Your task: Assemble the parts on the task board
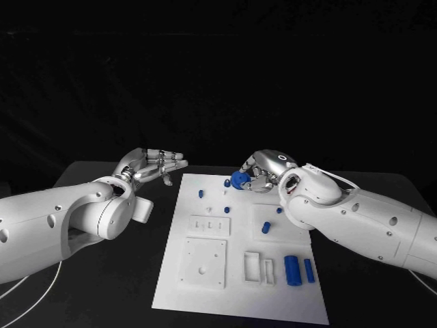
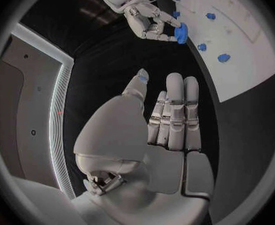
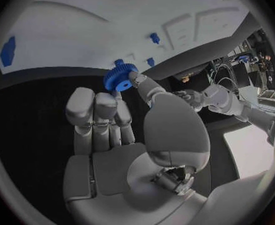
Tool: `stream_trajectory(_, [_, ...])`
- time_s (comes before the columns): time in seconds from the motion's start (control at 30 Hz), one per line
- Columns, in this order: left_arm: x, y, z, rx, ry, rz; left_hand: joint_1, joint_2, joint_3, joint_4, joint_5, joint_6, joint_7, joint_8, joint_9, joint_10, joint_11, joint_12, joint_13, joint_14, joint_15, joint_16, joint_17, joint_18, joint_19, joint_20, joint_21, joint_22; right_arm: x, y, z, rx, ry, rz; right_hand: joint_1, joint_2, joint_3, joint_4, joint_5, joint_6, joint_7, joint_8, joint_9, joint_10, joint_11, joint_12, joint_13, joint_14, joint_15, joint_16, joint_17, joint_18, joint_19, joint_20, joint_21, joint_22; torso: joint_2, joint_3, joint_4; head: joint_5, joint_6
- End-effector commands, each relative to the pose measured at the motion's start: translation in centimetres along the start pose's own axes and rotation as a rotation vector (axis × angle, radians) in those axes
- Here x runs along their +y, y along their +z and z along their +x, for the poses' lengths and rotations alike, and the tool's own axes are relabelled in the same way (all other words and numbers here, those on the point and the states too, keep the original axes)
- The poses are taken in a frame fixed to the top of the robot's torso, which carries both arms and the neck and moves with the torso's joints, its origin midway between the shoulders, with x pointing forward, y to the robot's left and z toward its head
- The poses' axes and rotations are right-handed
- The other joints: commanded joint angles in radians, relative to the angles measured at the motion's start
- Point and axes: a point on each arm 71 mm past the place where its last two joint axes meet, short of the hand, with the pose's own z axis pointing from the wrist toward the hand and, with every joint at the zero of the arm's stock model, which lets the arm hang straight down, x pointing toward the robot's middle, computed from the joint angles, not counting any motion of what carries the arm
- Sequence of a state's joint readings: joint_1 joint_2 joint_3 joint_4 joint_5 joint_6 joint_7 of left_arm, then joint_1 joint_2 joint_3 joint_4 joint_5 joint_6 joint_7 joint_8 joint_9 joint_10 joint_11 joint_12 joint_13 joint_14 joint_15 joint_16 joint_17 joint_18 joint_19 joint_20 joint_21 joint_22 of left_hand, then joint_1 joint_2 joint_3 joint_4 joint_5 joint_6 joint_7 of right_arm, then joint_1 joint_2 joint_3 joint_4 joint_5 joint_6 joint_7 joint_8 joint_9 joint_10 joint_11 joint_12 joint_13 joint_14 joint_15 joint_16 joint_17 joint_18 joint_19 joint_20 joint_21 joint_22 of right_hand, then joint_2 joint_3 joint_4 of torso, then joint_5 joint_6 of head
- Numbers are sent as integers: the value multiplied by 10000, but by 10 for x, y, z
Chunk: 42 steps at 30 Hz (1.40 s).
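I have the right hand (image 1: 261,171) pinching a blue gear (image 1: 240,180) between thumb and fingertips above the far edge of the task board (image 1: 240,301), not yet seated on anything. My left hand (image 1: 151,165) hovers spread and empty just off the board's far left corner. I judge the task early: two blue cylinders (image 1: 298,269) lie loose near the board's near right corner, and small blue pegs (image 1: 265,227) sit mid-board.

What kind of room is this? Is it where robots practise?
Probably a robot test lab. A white task board with small blue parts lies on a black table, and the right hand holds a blue gear. The left hand is open beside the board.
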<state>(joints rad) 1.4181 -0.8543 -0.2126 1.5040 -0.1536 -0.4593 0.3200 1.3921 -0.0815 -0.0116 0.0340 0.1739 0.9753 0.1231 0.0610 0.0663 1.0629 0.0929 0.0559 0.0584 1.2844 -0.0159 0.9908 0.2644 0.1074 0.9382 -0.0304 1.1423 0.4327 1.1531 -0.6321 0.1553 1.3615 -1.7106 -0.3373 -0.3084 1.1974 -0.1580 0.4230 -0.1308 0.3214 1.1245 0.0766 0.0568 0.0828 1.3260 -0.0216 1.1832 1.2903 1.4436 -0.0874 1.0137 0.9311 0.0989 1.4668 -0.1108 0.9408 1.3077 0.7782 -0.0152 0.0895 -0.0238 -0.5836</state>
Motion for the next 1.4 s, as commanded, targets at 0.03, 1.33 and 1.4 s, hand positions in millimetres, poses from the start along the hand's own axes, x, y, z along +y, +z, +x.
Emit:
stream_trajectory(0.03, [-3, 1, 2, 116, -22, 137, 26, -63, -21, 35, -5, -73, 15, 18, 4, -53, 8, 42, 13, 19, -13, 35, 10, 12, -28, -24, 35, -9, 9, 3, 1, -319, -252, -111, -57, -40, 38, 22, -65, 679, -114, 68, 4, 22, -65, -28, -17, -17, -67, -69, -17, -99, 609, -42, -13, 164, 5, 4, 25, 5, 15])
stream_trajectory(1.33, [-3, 5, 7, 250, -65, 174, -79, -164, 49, 257, -769, -76, 17, 19, 6, -67, 11, 42, 14, 16, -5, 45, 12, 7, -40, -16, 48, -69, 32, 18, 40, 541, -799, -485, 19, -23, -206, 136, -361, 583, -92, 63, -45, -19, -51, -105, -60, -17, -58, -102, -43, -18, 602, -34, -122, 52, 7, 12, -15, 473, -42])
stream_trajectory(1.4, [-3, 5, 7, 265, -68, 165, -63, -224, 90, 341, -764, -90, 30, 18, 6, -81, 24, 42, 14, 11, 9, 48, 12, 5, -41, -13, 55, -89, 33, 19, 42, 582, -808, -493, 18, -24, -232, 162, -477, 556, -86, 62, -54, -24, -44, -111, -65, -16, -54, -106, -46, -10, 602, -27, -132, 43, 7, 10, -13, 500, -52])
